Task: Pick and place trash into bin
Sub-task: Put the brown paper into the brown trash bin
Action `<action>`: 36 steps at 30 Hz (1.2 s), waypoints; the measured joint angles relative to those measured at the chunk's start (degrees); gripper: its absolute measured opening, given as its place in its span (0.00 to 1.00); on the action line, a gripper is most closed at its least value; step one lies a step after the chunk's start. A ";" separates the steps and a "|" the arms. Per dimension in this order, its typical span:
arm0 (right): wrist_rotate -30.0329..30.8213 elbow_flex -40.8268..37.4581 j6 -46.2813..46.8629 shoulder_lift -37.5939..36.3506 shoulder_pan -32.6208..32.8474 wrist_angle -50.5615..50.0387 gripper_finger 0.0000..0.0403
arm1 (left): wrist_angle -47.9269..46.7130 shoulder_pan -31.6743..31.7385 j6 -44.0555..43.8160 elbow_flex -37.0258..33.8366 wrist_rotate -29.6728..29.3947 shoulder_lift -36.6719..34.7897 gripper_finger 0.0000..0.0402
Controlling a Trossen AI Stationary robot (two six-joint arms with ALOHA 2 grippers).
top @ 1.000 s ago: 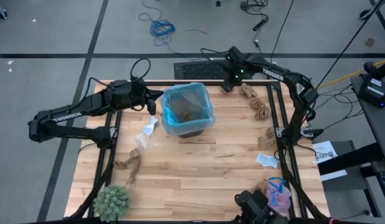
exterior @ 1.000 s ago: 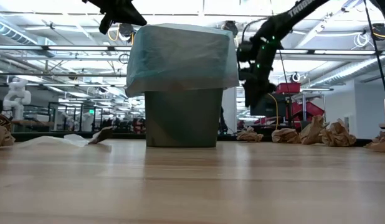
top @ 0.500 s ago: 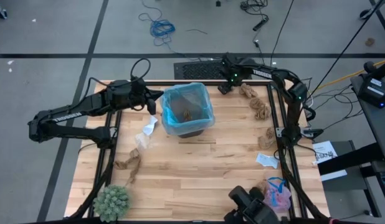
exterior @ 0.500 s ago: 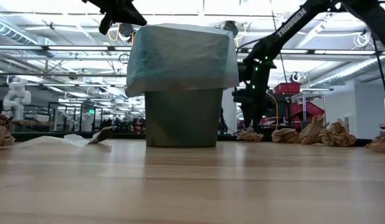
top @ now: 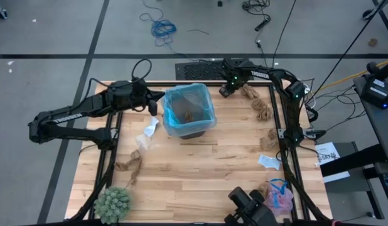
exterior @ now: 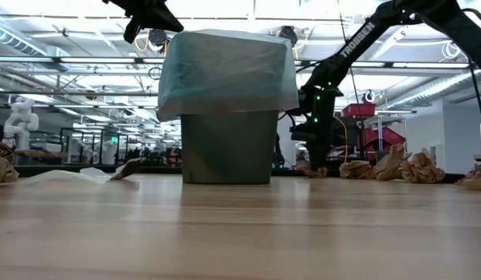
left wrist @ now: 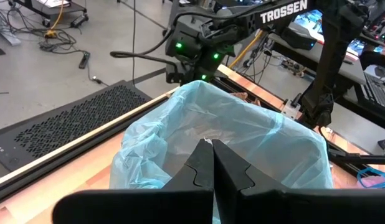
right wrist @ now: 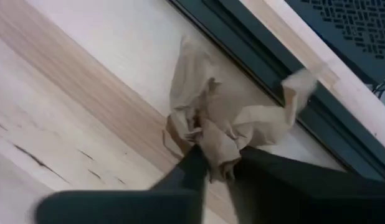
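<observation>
The bin (top: 189, 112), dark with a light-blue bag, stands at the table's far middle and has brown scraps inside. My right gripper (top: 230, 90) points down at the far edge, right of the bin, shut on a brown paper wad (right wrist: 208, 118). That wad (top: 247, 92) lies beside the black frame rail. My left gripper (top: 157, 95) hangs shut above the bin's left rim, holding nothing (left wrist: 211, 149). More trash lies on the table's right side: brown wads (top: 263, 111), (top: 269, 139) and a pink mesh puff (top: 279, 196). My right gripper pinches a crumpled fold at one end of the brown wad (right wrist: 216, 152) between its two fingers. The fingers come from above, pointing steeply down. The rest of the wad spreads out on the table top against the far rail (right wrist: 286, 93).
White paper bits lie left of the bin (top: 150, 129) and at the right edge (top: 268, 162). A brown wad (top: 130, 166) and a green spiky plant (top: 112, 204) sit at the near left. Black frame rails run along the table's sides. Bare wood lies in front of the bin.
My right gripper has come down toward the brown wad at the far edge, shifting slightly left, and has shut on it. The wad stays on the table.
</observation>
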 joint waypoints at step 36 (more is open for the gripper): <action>-21.74 11.83 10.43 -32.21 21.69 9.07 0.00 | 3.96 0.00 0.18 -0.02 -1.07 0.00 0.00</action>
